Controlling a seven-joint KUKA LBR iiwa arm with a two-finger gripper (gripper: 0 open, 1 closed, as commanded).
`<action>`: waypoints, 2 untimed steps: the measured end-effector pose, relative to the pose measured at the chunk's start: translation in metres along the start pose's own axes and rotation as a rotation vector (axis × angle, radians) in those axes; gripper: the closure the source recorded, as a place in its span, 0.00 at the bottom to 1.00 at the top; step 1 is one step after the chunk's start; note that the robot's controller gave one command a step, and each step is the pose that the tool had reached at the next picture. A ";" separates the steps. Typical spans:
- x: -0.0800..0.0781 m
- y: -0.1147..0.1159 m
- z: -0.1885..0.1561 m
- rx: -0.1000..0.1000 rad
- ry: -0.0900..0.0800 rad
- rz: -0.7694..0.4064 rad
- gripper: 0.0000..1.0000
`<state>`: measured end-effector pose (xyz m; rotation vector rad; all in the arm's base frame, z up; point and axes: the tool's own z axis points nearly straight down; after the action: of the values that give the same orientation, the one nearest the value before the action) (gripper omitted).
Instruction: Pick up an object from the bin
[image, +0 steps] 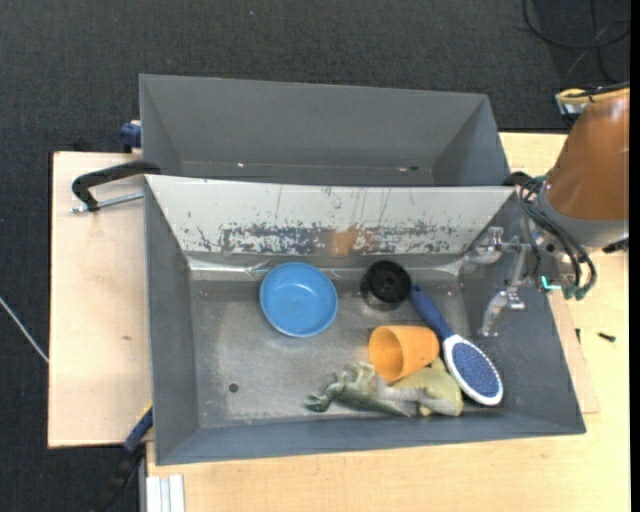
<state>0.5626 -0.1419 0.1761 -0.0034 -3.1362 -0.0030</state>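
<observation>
My gripper (502, 308) hangs over the bin's right side, above the sloping right wall, open with nothing between its fingers. Nearest to it is a hairbrush (472, 368) with a blue handle and a white-rimmed blue oval head, lying just below and left of the gripper. An orange cup (403, 351) lies on its side left of the brush head. A black round cap-like thing (385, 283) sits near the back wall, by the far end of the brush handle.
A blue bowl (298, 299) stands left of centre near the back wall. A green and yellowish soft toy or cloth (385, 393) lies along the front wall beneath the cup. The arm with its orange cover comes in from the right.
</observation>
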 end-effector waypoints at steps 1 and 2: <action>0.044 0.005 0.102 -0.008 -0.005 0.464 0.00; 0.067 -0.013 0.074 -0.002 -0.009 0.481 0.00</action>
<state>0.4955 -0.1547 0.1025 -0.7519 -3.0531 -0.0036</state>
